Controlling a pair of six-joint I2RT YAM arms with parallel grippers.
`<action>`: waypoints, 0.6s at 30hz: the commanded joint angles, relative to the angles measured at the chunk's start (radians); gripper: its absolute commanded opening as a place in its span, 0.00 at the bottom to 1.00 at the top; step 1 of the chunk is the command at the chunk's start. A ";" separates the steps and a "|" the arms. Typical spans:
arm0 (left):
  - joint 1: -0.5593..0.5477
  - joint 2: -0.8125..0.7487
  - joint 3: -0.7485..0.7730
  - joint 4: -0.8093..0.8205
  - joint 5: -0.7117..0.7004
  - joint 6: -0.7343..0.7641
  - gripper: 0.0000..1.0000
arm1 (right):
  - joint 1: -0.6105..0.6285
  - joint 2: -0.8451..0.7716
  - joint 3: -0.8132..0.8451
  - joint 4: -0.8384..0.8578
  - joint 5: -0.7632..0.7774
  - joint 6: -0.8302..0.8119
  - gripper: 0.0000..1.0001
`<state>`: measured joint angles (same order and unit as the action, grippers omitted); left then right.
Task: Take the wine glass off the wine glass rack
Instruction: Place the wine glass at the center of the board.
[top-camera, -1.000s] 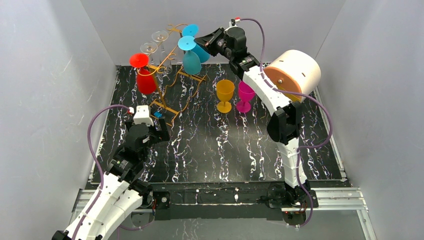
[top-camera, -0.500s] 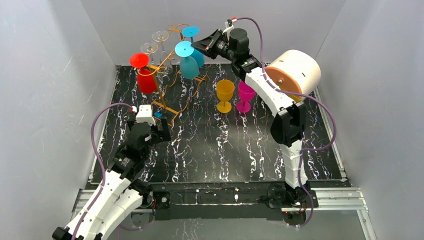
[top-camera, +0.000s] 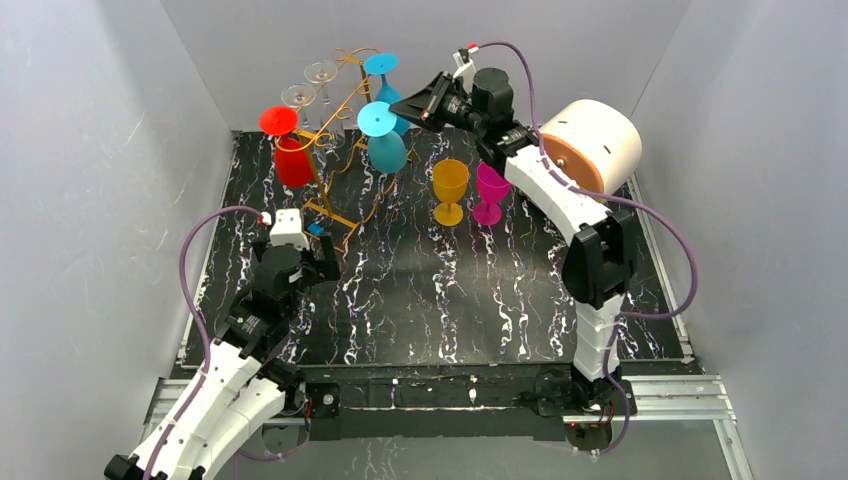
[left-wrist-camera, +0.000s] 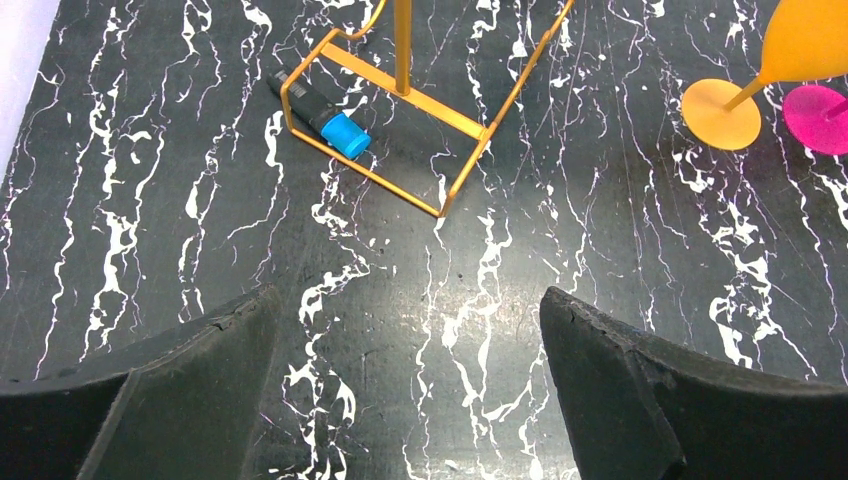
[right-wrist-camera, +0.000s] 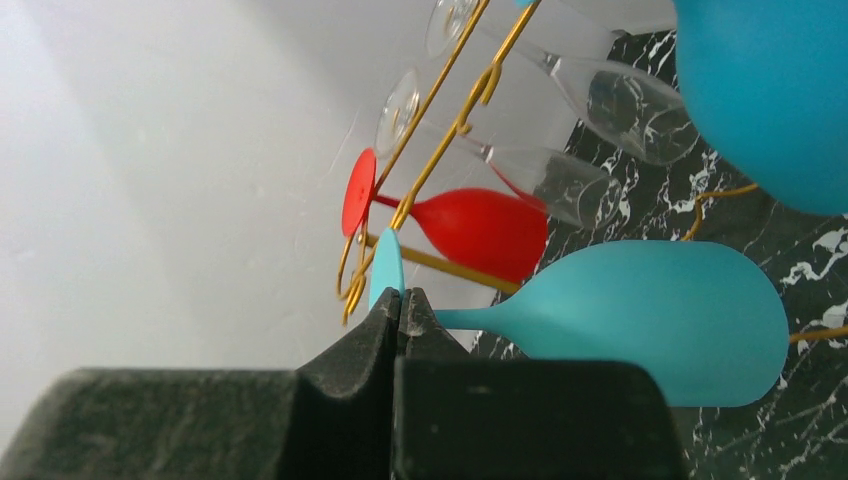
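Observation:
The golden wire wine glass rack (top-camera: 340, 120) stands at the back left. My right gripper (top-camera: 402, 104) is shut on the foot (top-camera: 376, 118) of a teal wine glass, whose bowl (top-camera: 386, 152) hangs below, just right of the rack's near rail. In the right wrist view the gripper (right-wrist-camera: 401, 300) pinches that foot (right-wrist-camera: 386, 268) beside the rack's scroll ends (right-wrist-camera: 352, 290), with the bowl (right-wrist-camera: 650, 320) to the right. A red glass (top-camera: 291, 160), two clear glasses (top-camera: 320, 72) and a blue glass (top-camera: 381, 64) hang on the rack. My left gripper (top-camera: 312, 262) is open and empty, low over the table near the rack's base (left-wrist-camera: 486, 140).
An orange glass (top-camera: 450, 185) and a magenta glass (top-camera: 490, 190) stand upright on the black marbled table (top-camera: 440, 300), right of the rack. A small blue-and-black cylinder (left-wrist-camera: 320, 115) lies inside the rack's base. Grey walls enclose the table on three sides.
My right gripper has drawn the teal glass toward the near side, away from the rack's upper rail. The left arm has barely moved.

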<state>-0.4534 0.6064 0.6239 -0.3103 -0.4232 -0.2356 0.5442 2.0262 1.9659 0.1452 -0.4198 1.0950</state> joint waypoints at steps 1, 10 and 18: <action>0.005 -0.006 0.014 0.029 -0.046 0.000 0.98 | -0.003 -0.167 -0.130 0.141 -0.114 -0.055 0.01; 0.004 -0.034 -0.001 0.051 0.030 0.003 0.98 | 0.004 -0.438 -0.488 0.242 -0.332 -0.159 0.01; 0.004 -0.008 0.138 -0.016 0.288 -0.020 0.98 | 0.031 -0.674 -0.827 0.142 -0.351 -0.354 0.01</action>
<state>-0.4534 0.5819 0.6407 -0.3099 -0.3202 -0.2569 0.5640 1.4555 1.2789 0.2867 -0.7292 0.8822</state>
